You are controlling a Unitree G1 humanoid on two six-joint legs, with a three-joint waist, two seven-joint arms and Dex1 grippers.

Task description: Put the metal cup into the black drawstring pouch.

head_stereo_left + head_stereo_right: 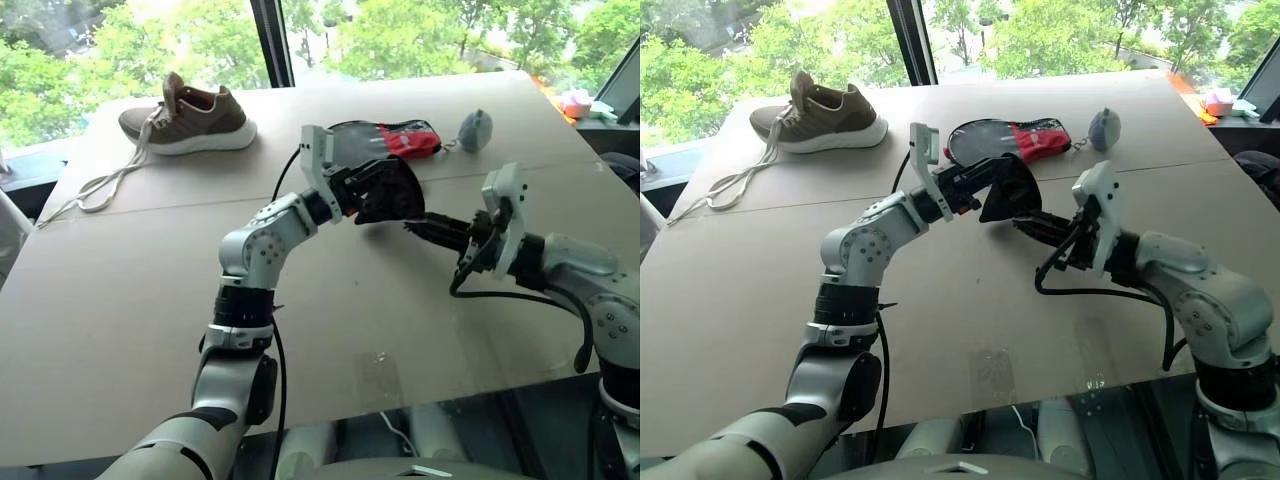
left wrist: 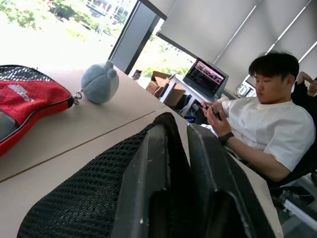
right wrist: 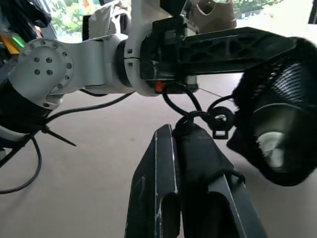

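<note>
You are looking at the left gripper (image 1: 392, 196) holding the black drawstring pouch (image 3: 277, 134) up above the table (image 1: 130, 290), its fingers pinching the mesh fabric. The metal cup (image 3: 271, 140) is sitting inside the pouch, glinting through its open mouth. The right gripper (image 3: 184, 139), jaws pressed together, is pinching the drawstring cord (image 3: 190, 110) beside it

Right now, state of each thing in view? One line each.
Small shiny silver steel cup: inside the pouch, seen through its open mouth.
Soft black mesh drawstring pouch: off the table, held by the left gripper.
Thin black drawstring cord: pinched by the shut right gripper.
Brown sneaker: upright, laces undone.
Black-and-red paddle case: flat on the table.
Small grey rounded pouch: clipped to the case.
</note>
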